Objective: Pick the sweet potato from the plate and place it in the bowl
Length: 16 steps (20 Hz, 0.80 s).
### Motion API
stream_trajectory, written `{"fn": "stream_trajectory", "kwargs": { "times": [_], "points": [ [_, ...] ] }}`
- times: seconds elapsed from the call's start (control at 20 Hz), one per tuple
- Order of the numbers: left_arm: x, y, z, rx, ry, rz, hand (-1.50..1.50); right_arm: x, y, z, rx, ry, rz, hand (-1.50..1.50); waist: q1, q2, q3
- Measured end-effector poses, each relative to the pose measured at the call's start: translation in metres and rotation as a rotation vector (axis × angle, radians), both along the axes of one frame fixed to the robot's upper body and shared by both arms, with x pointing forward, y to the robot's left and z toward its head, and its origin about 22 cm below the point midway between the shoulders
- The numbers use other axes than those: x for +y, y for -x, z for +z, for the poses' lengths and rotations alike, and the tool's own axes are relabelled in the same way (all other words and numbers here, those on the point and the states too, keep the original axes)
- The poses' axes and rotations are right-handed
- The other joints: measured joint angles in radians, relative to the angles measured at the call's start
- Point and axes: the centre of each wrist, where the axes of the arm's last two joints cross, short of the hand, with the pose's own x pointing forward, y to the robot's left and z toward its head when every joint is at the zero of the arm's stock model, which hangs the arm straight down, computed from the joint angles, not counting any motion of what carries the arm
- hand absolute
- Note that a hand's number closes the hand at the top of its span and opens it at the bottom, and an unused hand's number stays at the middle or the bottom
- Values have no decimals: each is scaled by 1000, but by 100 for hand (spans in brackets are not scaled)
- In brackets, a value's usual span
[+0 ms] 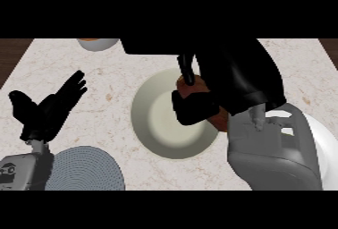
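Right forearm (pixel 271 156) loomed nearest; the right hand (pixel 228 80) was curled round the sweet potato (pixel 186 87) above the bowl (pixel 155 123). Judged stiff, fairly heavy, rough-skinned; a mid-body hold suited. Open-fingered, the left hand (pixel 46 112) rested at left.

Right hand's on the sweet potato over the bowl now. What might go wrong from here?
1. The right hand hides most of the sweet potato. Only orange slivers show, so an off-centre hold might let it slip on lowering.
2. The fingers sit high over the bowl and may knock it if lowered.
3. The right forearm covers much of the white dish at the right, so seeing what is there looks hard.
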Motion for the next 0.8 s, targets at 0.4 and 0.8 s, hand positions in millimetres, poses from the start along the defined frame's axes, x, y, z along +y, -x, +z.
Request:
{"fn": "stream_trajectory", "kwargs": {
  "times": [0.4,0.8],
  "points": [
    [6,-1,4,-5,4,-13,0,14,-67,-59,92,-80,-10,150,8,5,1],
    [-6,-13,12,-13,5,-39,0,26,-111,-106,238,-253,-44,-150,36,12,1]
  ]
}}
